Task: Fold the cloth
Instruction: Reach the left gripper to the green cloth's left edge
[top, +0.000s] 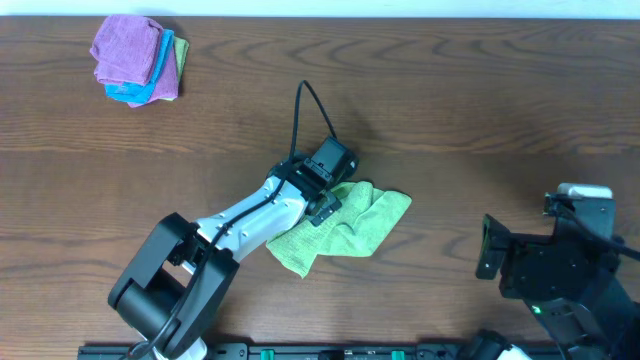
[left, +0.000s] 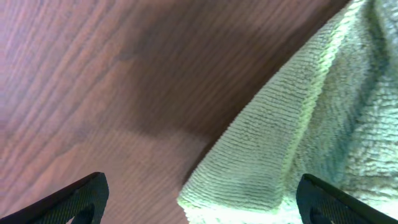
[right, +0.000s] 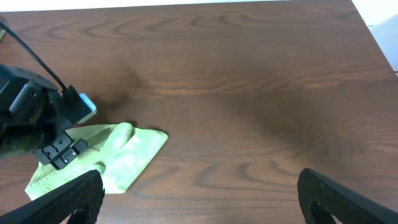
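We hold our left gripper (left: 202, 202) low over the lime-green cloth (left: 298, 124), fingers (left: 81, 198) spread wide and gripping nothing. A rounded corner of the loosely bunched cloth lies beneath the gap between them, nearer one finger than the other. Our right gripper (right: 205, 199) stands well apart from the cloth, its fingers just as wide, with the bare wooden table (right: 249, 93) and, by the left finger, part of the cloth in view ahead of them. A small pile of purple and light-blue cloths (top: 135, 60) sits far from both pairs of fingers.
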